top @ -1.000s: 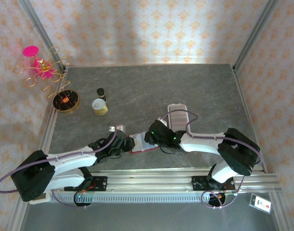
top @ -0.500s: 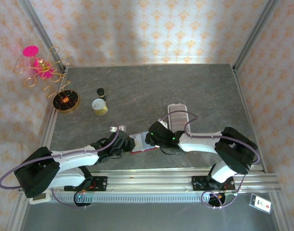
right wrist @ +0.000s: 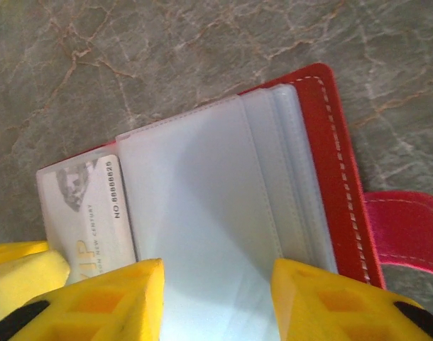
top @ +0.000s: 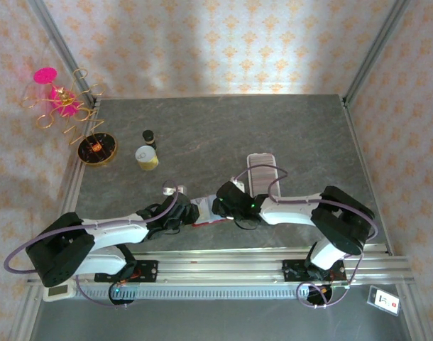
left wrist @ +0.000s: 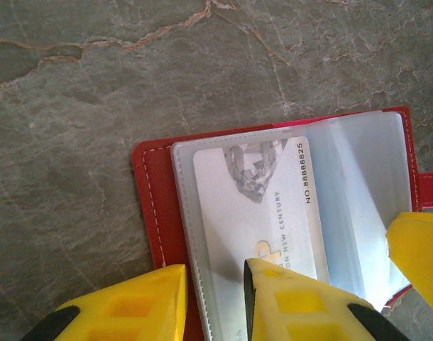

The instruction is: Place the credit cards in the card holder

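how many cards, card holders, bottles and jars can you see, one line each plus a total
credit card: 1
red card holder: 1
small dark bottle: 1
yellow jar: 1
total: 4

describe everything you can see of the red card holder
Red, leather-like card holder with pale stitching, lying open on the grey stone-look table between the arms. Clear plastic sleeves fan out inside; one holds a pale numbered card. A red strap juts from one side. The left end effector straddles its stitched edge; the right end effector is over the sleeves.
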Controlling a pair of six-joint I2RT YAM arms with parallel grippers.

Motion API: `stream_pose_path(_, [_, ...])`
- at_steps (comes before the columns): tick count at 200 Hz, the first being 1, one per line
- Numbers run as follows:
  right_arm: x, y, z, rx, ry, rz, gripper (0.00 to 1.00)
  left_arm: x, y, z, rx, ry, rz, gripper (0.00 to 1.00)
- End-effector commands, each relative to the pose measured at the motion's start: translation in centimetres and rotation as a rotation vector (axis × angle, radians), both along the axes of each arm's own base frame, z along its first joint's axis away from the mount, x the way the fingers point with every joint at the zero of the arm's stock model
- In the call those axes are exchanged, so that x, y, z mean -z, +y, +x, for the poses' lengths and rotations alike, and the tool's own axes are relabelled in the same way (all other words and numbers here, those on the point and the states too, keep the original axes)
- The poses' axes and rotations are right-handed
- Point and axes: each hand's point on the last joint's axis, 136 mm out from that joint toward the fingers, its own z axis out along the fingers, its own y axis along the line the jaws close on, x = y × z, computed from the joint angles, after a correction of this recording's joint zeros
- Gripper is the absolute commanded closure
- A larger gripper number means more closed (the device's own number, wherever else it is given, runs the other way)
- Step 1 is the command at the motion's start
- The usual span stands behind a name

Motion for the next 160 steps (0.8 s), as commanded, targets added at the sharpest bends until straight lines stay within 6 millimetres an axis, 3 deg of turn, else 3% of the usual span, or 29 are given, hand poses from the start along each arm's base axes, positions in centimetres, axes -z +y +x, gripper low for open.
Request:
stream_pose_path(1, [1.2,0.3,-0.7,-0.002,0.046,-0.01,0.55,0.8,0.6,-0.2,-0.005,0.005,0.037,0.72])
stream_pose_path(72, [0.0,3.3,-1.0,-0.033,0.05,0.104,0.54,-0.4,1.0,0.1,-0.034,-0.039,0.012,0.74])
stream_pose_path(160, [-2.0,5.6,-1.1,-0.044,0.029,0.226,0.56,-0.3,2.2,0.3,-0.087,-0.043,-0.012,0.85])
